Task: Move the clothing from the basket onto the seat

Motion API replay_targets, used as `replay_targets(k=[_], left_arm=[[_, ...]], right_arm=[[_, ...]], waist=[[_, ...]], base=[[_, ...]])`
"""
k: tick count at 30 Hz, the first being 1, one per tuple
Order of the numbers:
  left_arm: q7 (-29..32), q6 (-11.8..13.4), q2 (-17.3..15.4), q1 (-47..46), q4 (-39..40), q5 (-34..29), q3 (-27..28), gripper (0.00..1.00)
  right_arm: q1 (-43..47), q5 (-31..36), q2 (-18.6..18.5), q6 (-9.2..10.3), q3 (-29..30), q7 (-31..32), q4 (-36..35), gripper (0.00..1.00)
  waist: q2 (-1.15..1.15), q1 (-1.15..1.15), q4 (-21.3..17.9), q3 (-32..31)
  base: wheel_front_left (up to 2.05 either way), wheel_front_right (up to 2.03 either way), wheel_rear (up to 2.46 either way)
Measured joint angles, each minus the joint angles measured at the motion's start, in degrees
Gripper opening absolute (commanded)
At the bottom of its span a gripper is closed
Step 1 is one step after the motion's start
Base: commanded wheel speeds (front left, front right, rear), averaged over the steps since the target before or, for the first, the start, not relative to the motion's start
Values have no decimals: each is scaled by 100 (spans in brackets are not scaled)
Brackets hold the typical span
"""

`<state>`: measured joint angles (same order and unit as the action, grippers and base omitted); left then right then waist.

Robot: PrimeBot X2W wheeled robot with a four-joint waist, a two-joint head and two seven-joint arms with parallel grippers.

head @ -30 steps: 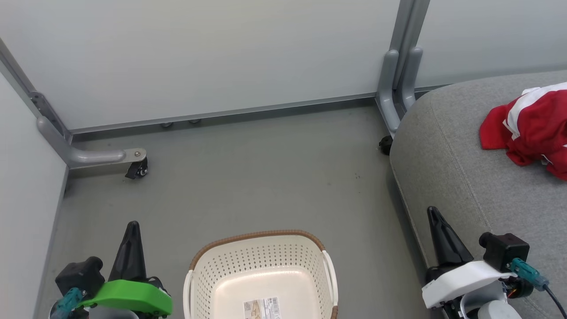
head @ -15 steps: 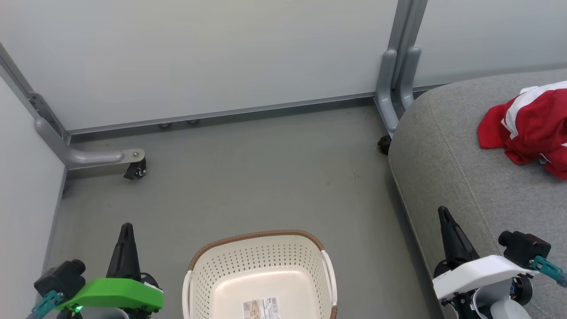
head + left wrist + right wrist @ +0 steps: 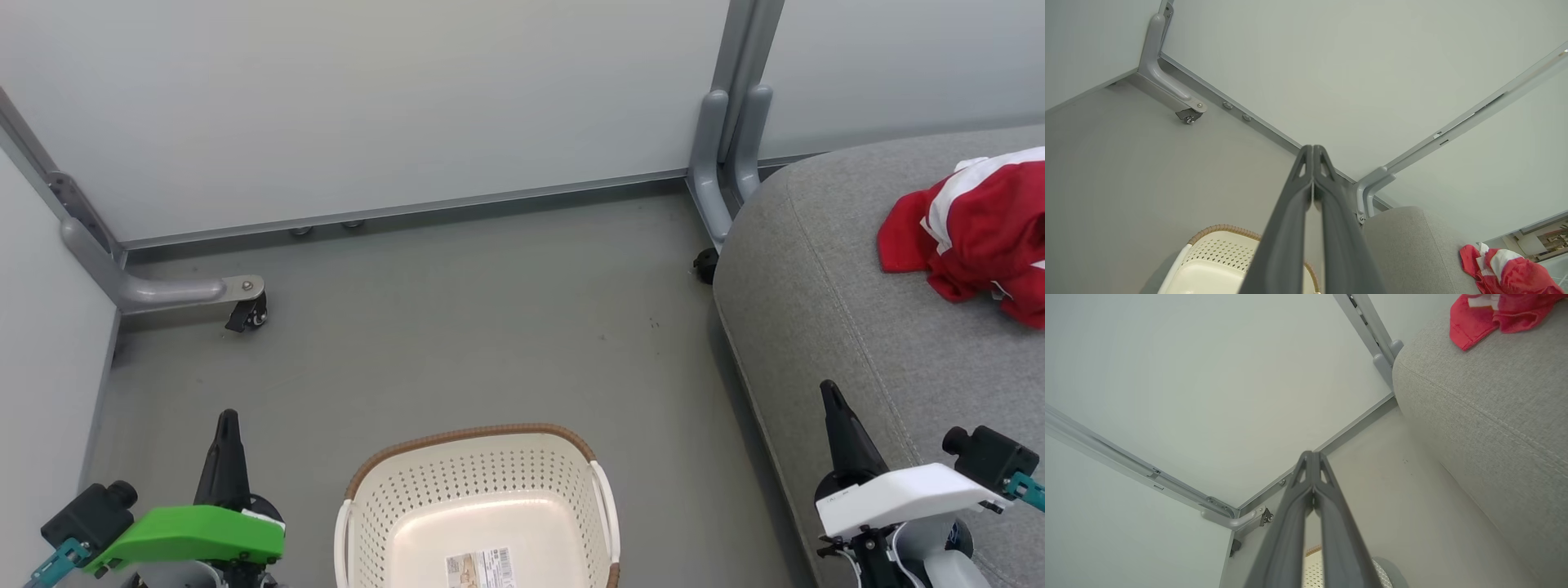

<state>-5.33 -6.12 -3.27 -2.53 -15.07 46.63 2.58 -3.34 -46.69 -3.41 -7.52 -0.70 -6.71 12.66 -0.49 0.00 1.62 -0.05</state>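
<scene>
1. Both end effectors had their fingers pressed together on nothing. The left end effector hung just left of the basket, and the right end effector hung well to the right of it.
2. The clothing lay in a crumpled red-and-white heap on the seat, far right of the basket and beyond it. Whether the heap was one garment or two could not be told.
3. The basket stood on the floor, apart from the seat. The part of its bottom in view carried only a paper label, so the transfer had yet to be done.
4. The fabric looked thin and limp, so it was probably very light, with no stiffness to hold a shape. Lifted from any one spot, it would likely sag and trail below the fingers.
5. Its smooth sports weave might slide out of a shallow pinch. Nothing about it seemed fragile, so a firm squeeze would do no harm.
6. If it needed regrasping, the best hold seemed to be a raised fold on top of the heap, where the white panel bunched up, taken deep between the fingers. A flat hem against the cushion would be harder to pinch, and the fingertips might catch the upholstery.
</scene>
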Motion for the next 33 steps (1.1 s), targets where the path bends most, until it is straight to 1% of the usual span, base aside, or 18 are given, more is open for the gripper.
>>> replay_targets(k=[16,33], left_arm=[[298,-41,8,-76,21,1109,100,0],[557,-52,16,-156,40,2140,183,0]], right_arm=[[-75,-1171,-20,0,129,291,30,0],[-114,-2208,-25,0,250,556,58,0]], waist=[[0,0,-30,4],[0,0,-62,9]], base=[[0,0,0],[0,0,0]])
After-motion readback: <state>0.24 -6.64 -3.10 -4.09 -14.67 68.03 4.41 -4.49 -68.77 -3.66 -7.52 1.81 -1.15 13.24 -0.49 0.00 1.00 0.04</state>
